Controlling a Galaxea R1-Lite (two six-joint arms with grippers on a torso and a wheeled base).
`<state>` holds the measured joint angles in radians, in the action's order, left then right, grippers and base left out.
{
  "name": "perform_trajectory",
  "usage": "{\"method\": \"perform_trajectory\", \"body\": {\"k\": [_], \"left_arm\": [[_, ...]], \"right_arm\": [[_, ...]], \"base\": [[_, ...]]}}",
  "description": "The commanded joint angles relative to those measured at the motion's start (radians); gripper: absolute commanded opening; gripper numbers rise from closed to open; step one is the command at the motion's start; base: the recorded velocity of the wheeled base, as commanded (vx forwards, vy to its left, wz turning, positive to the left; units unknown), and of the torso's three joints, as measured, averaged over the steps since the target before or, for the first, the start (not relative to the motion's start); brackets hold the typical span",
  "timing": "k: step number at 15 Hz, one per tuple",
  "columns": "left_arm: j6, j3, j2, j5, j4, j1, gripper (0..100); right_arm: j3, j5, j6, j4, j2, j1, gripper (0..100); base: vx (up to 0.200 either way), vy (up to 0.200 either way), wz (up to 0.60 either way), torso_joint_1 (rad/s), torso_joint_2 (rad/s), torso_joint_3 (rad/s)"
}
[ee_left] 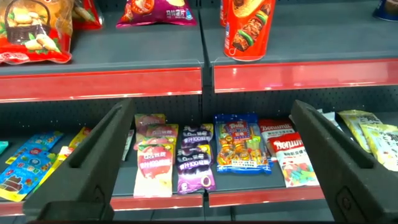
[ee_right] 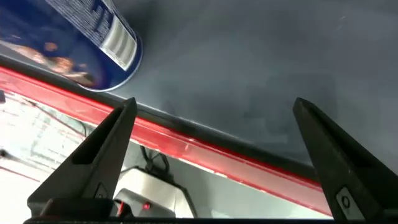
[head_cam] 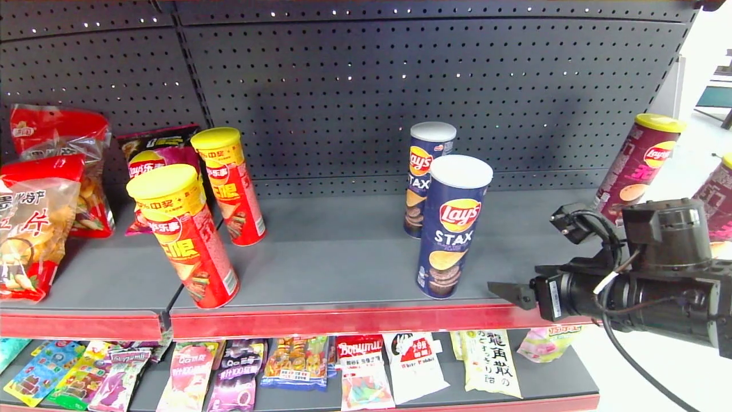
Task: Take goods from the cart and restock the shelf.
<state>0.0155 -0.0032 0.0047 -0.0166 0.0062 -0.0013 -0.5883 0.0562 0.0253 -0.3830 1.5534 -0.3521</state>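
Two blue chip cans stand on the grey shelf (head_cam: 343,257), one at the front (head_cam: 454,229) and one behind it (head_cam: 426,171). My right gripper (head_cam: 509,293) hangs just right of the front blue can, level with the shelf's red front rail (head_cam: 343,320). In the right wrist view this gripper (ee_right: 214,155) is open and empty, with the blue can's base (ee_right: 81,43) off to one side. My left gripper (ee_left: 205,155) is open and empty, facing the lower shelf's candy packets (ee_left: 239,143).
Two red cans with yellow lids (head_cam: 183,234) (head_cam: 231,186) stand on the shelf's left part, with snack bags (head_cam: 34,229) beyond them. Maroon cans (head_cam: 637,166) (head_cam: 717,200) stand at the right end. Flat packets (head_cam: 297,360) line the lower shelf. Bare shelf lies between the red and blue cans.
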Motion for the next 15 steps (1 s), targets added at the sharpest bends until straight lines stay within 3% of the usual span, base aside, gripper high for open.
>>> {"method": "perform_trajectory", "body": {"k": [1, 15], "left_arm": [[-0.002, 0.000, 0.001, 0.000, 0.000, 0.000, 100], [0.000, 0.000, 0.001, 0.000, 0.000, 0.001, 100]], "right_arm": [[-0.015, 0.001, -0.001, -0.008, 0.050, 0.001, 100], [-0.134, -0.006, -0.005, -0.030, 0.185, -0.018, 100]], "base": [[0.000, 0.000, 0.00, 0.000, 0.00, 0.000], [0.000, 0.000, 0.00, 0.000, 0.00, 0.000]]}}
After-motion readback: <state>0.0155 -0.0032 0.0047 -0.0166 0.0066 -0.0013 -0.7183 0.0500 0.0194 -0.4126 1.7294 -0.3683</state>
